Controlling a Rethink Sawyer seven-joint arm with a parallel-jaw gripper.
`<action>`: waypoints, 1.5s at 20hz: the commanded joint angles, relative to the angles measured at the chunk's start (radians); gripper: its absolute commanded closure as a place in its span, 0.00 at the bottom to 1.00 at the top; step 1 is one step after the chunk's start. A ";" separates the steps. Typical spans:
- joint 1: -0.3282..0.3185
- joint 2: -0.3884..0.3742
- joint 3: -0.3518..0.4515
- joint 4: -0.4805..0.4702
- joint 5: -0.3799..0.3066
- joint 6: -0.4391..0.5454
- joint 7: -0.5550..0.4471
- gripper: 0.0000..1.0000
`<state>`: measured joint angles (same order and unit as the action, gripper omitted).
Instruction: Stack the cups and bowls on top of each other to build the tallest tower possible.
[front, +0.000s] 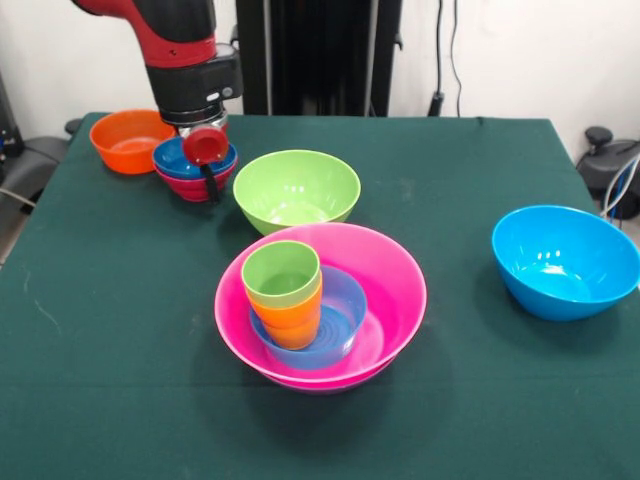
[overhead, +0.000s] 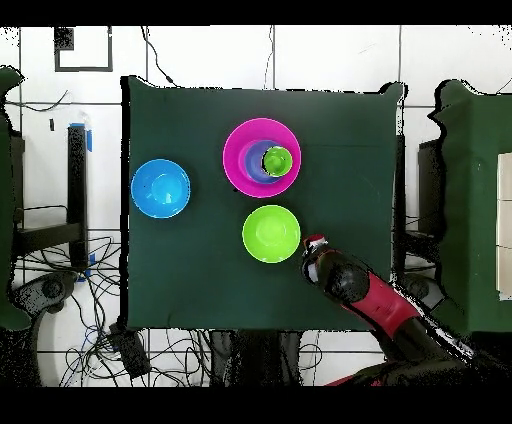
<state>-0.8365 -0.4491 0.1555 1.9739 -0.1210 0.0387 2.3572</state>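
Observation:
The tower (front: 320, 300) stands mid-table: a wide pink bowl (front: 395, 285) holds a small light-blue bowl (front: 340, 310). In that bowl sits the orange cup (front: 292, 322) with the light green cup (front: 282, 270) nested in it. From overhead the tower (overhead: 262, 157) sits in the far half of the table. My gripper (front: 208, 165) hangs over a small dark-blue bowl (front: 180, 160) that is nested in a red bowl (front: 188, 188) at the back left. A small red round piece (front: 205, 147) shows at the gripper's tip, and what it is stays unclear. The arm covers these bowls overhead, where the gripper (overhead: 315, 245) shows.
A small orange bowl (front: 130, 140) sits left of the dark-blue one, near the table's edge. A lime green bowl (front: 297, 190) (overhead: 271, 233) stands between the gripper and the tower. A large sky-blue bowl (front: 565, 260) (overhead: 160, 187) sits alone on the right.

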 joint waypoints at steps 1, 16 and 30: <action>0.033 0.061 0.059 -0.076 -0.052 -0.046 0.031 1.00; 0.154 -0.191 0.014 0.003 -0.030 0.070 0.046 1.00; 0.243 -0.342 0.006 0.003 0.009 0.182 0.043 1.00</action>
<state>-0.6343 -0.7253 0.1193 1.9778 -0.1388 0.0687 2.3572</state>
